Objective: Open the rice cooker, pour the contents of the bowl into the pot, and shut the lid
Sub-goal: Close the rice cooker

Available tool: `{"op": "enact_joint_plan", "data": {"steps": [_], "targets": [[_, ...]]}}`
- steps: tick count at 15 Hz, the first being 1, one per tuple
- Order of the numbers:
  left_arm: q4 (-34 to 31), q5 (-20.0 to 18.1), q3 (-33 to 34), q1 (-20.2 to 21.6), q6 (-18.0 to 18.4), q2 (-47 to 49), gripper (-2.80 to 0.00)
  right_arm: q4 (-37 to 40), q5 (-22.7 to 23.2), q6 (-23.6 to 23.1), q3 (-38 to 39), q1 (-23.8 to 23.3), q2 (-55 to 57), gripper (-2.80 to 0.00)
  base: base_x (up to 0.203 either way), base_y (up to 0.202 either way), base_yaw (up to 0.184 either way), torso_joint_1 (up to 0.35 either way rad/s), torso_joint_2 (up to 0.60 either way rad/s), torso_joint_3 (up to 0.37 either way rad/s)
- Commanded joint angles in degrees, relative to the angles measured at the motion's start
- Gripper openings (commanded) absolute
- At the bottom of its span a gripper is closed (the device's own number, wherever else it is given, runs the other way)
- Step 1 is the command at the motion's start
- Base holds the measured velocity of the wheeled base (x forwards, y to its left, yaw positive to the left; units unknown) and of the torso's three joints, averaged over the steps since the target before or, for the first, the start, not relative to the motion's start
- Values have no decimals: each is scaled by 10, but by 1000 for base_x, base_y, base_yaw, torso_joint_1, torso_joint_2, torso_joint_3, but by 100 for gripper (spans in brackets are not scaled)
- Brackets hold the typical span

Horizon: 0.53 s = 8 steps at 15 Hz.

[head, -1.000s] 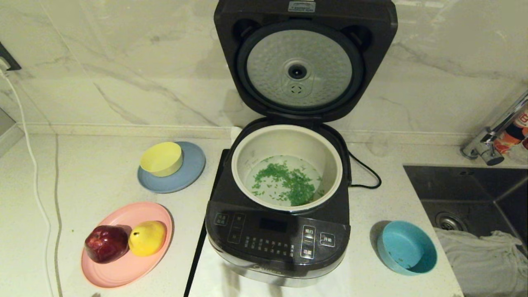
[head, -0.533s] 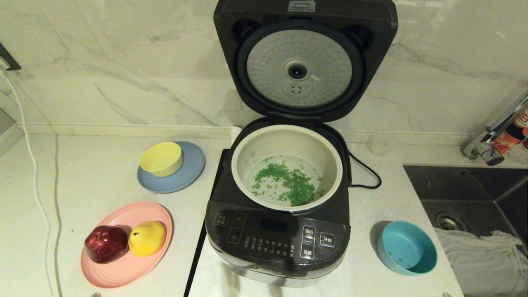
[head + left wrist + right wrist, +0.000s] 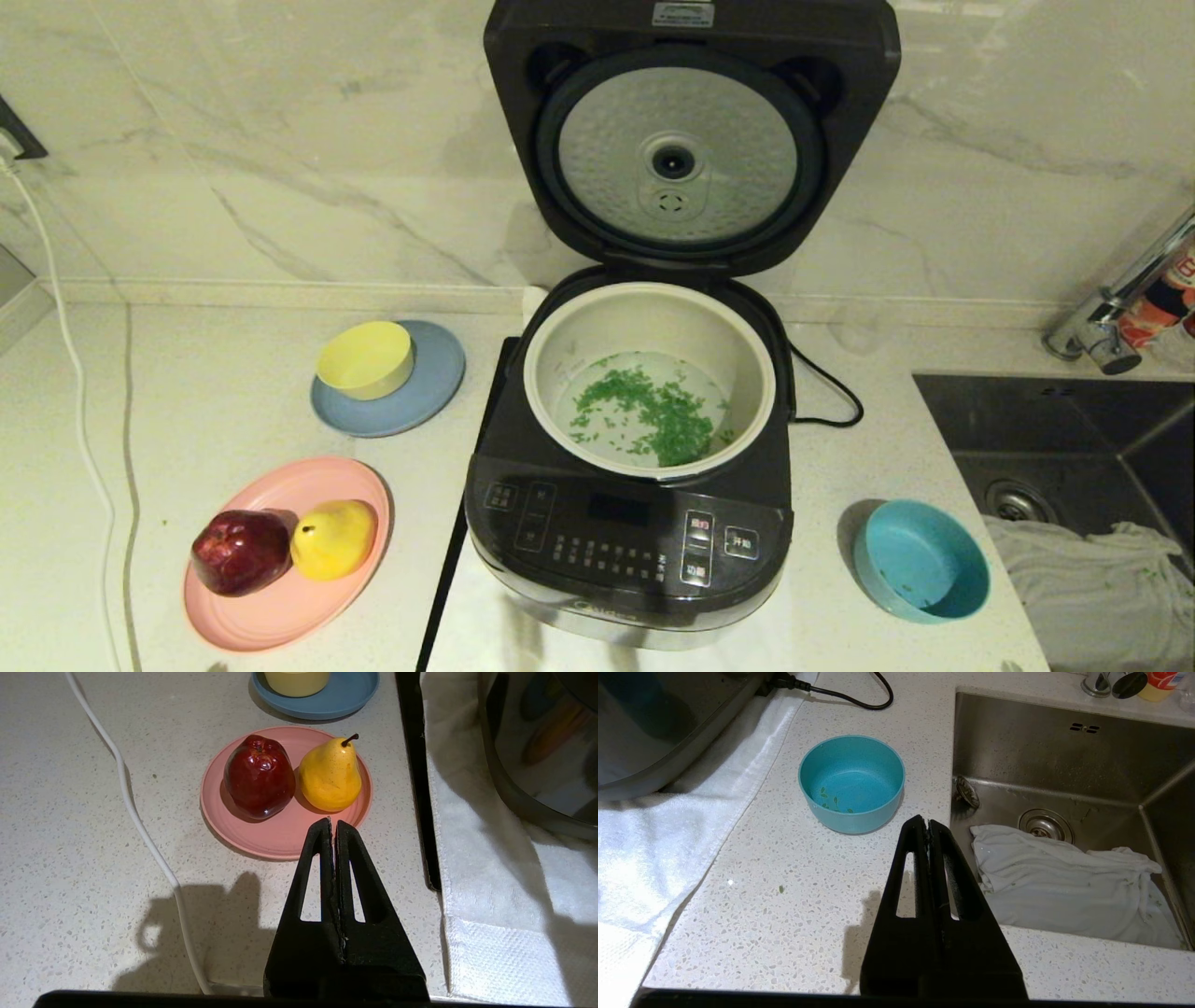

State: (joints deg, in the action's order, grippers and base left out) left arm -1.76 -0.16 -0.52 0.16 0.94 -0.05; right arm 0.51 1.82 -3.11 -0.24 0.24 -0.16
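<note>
Left gripper parked low over the counter's front edge, fingers pressed together, empty. Right gripper likewise parked, fingers together, just short of the bowl.

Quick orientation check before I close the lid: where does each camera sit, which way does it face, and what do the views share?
Head view: up on the robot's head, looking forward and down at the open rice cooker, its raised lid and the green bits in the pot; no arm shows.
Left wrist view: behind the shut left gripper, facing the pink plate of fruit.
Right wrist view: behind the shut right gripper, facing the teal bowl and sink.
Shared: bowl, plate and sink also appear in the head view.
</note>
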Motion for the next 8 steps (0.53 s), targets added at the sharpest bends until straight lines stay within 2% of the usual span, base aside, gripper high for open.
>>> {"op": "enact_joint_plan", "data": {"steps": [1,3,5,8], "targets": [[0,0,0,0,1,0,-280,0,0,-1,0,0,0,-280,0,0,0,0,0,0],[0,-3,0,0,19,0,-280,0,0,-1,0,0,0,-280,0,0,0,0,0,0],[0,2,0,0,-5,0,-280,0,0,-1,1,0,0,-280,0,0,0,0,0,0],[1,3,0,0,-7,0,-280,0,0,-1,0,0,0,-280,0,0,0,0,0,0]]}}
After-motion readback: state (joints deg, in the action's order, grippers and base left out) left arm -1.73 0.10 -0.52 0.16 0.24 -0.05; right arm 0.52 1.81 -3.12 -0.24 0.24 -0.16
